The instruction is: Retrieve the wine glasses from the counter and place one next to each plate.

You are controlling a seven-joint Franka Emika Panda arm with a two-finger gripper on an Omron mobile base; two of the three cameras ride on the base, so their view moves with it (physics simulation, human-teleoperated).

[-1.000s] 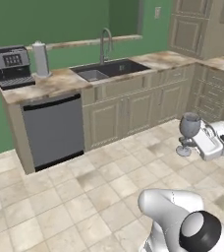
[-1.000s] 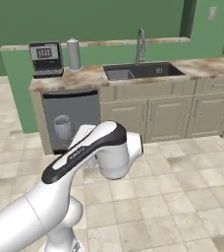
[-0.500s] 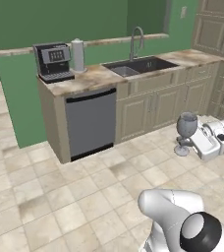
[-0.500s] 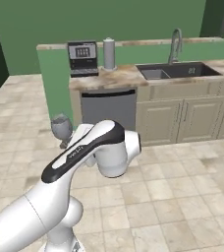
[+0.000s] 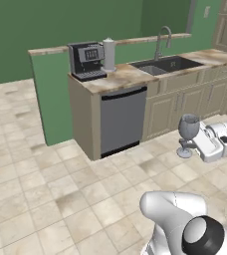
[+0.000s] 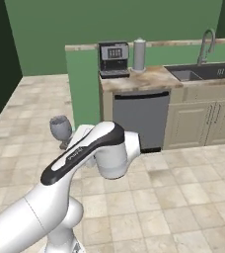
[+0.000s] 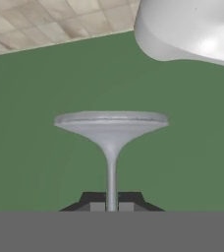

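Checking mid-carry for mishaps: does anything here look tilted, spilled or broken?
Nothing stands out. The wine glass sits upright, intact and empty, its stem clamped in the gripper above the floor. The coffee machine stands square on the counter.

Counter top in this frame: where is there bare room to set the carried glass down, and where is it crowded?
Bare stone lies on the counter between the white canister and the sink. The left end is crowded by the coffee machine and canister. The gripper holds the wine glass by its stem, over the floor.

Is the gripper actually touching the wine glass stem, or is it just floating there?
Touching. In the hand view both fingertips sit tight against the stem of the wine glass, one each side, no gap; the gripper is clamped on it.
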